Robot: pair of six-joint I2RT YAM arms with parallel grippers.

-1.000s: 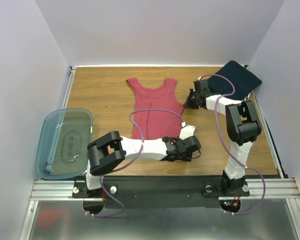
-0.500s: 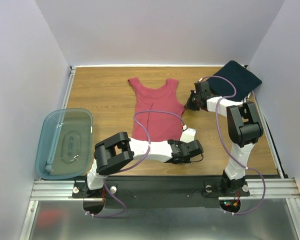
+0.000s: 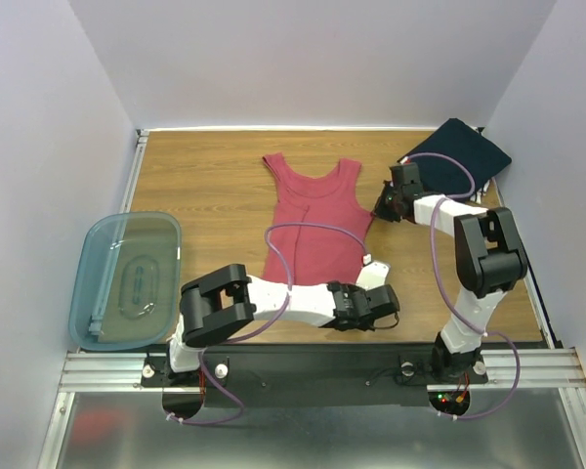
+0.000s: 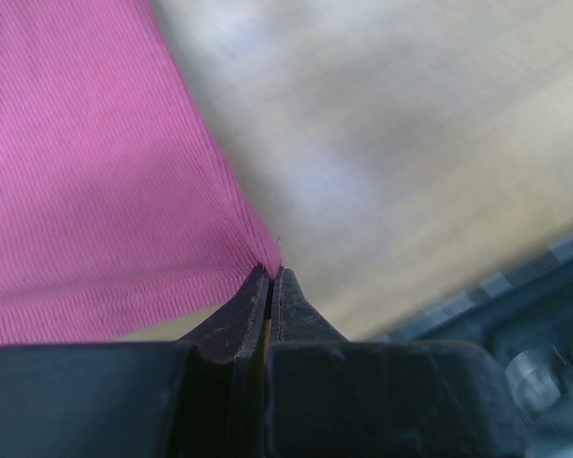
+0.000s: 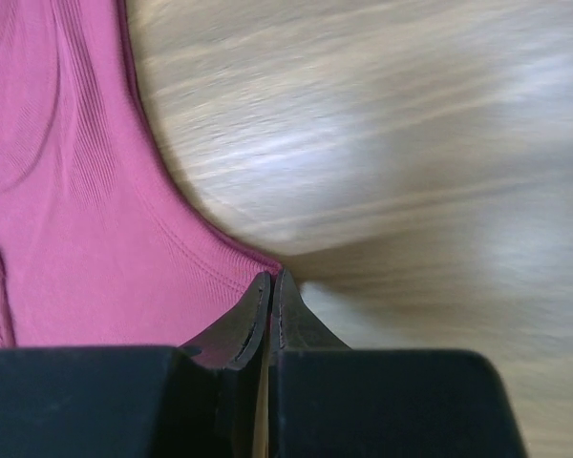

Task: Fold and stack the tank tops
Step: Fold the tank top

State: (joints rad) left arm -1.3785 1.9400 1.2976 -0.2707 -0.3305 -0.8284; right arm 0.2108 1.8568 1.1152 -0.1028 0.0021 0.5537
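The dusty red tank top (image 3: 317,220) lies flat mid-table, straps toward the back wall. My left gripper (image 3: 369,267) is at its near right hem corner. In the left wrist view the jaws (image 4: 270,275) are pressed together on that corner of the red cloth (image 4: 86,181). My right gripper (image 3: 380,209) is at the top's right side below the armhole, shut on the edge of the red fabric (image 5: 67,239), with its tips (image 5: 272,279) meeting on the seam. The dark navy tank top (image 3: 459,156) lies flat in the back right corner, untouched.
A translucent teal plastic bin (image 3: 86,283) sits at the left edge of the wooden table (image 3: 205,186). White walls close in the back and both sides. A metal rail (image 3: 303,369) holding both arm bases runs along the near edge.
The left jaws have closed on the red top's hem corner. The right arm and the red top have shifted a little to the right.
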